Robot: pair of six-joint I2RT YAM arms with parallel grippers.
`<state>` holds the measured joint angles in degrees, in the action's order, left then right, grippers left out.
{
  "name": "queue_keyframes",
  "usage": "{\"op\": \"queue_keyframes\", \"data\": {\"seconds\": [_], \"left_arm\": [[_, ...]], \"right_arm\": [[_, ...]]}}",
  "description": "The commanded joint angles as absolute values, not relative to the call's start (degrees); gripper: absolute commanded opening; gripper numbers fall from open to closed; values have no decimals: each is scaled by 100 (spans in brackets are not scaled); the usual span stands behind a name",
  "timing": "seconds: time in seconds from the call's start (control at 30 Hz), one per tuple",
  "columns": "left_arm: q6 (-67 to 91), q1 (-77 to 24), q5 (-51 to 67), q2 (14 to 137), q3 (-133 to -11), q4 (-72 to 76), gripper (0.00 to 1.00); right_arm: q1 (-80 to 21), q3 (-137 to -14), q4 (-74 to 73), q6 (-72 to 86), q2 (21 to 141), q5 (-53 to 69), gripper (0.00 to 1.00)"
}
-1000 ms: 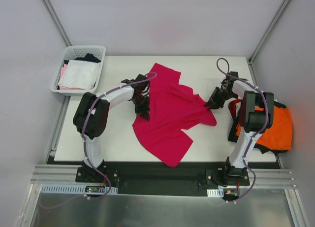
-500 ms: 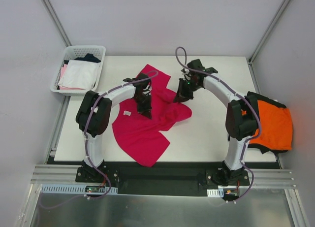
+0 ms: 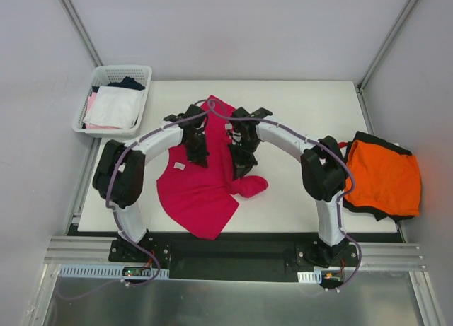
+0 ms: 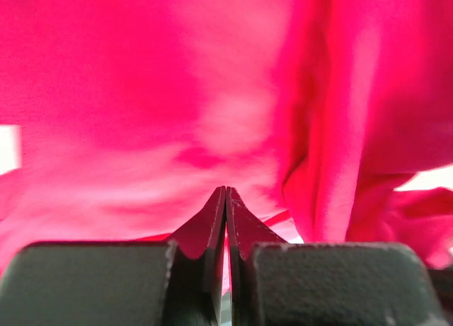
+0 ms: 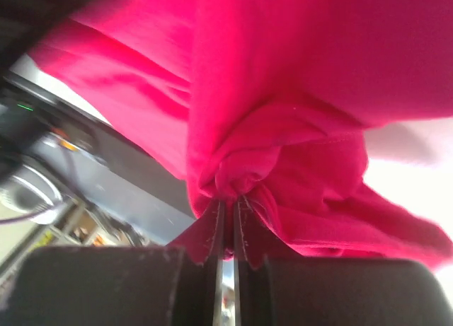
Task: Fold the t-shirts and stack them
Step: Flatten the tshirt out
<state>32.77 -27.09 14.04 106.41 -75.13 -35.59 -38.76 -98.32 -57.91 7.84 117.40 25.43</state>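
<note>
The crimson t-shirt lies crumpled mid-table, its white neck label facing up. My left gripper is shut at the shirt's upper left part; in the left wrist view its tips hold nothing, above crimson cloth that fills the frame. My right gripper stands just right of it, shut on a bunched knot of the same shirt between its tips. The orange t-shirt lies off the table's right edge on a black t-shirt.
A white mesh basket holding white, pink and dark garments stands at the table's back left corner. Both arms arch inward over the middle of the table. Metal frame posts rise at the back corners.
My right gripper has closed on the shirt's right part and carried it left across the table to beside the left gripper. The shirt has bunched and shifted left.
</note>
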Motion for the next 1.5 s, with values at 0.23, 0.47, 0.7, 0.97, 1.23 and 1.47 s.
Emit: {"op": "queue_keyframes", "data": {"seconds": [0.23,0.47,0.7,0.97,1.23,1.47], "left_arm": [[4307,-2197,413,9009,-7066,-3437,2],[4017,-2197,975,9351,-7286,-3401,2],[3789,-2197,1257,9597,-7365,-3331,2],[3463,-2197,1424,9686,-7374,-3313,0],[3235,-2188,1354,9387,-6996,-3313,0],[3173,-2145,1309,9255,-6829,-3313,0]], "right_arm": [[-4315,-8957,-6714,343,11680,1425,4],[-3745,-9043,-6495,589,10821,1318,88],[-2647,-9826,-6645,422,10713,1160,89],[-1828,-9711,-5476,343,11697,1933,84],[-1626,-10037,-4379,781,12612,2970,83],[-1643,-9810,-3482,1378,13025,3585,79]]}}
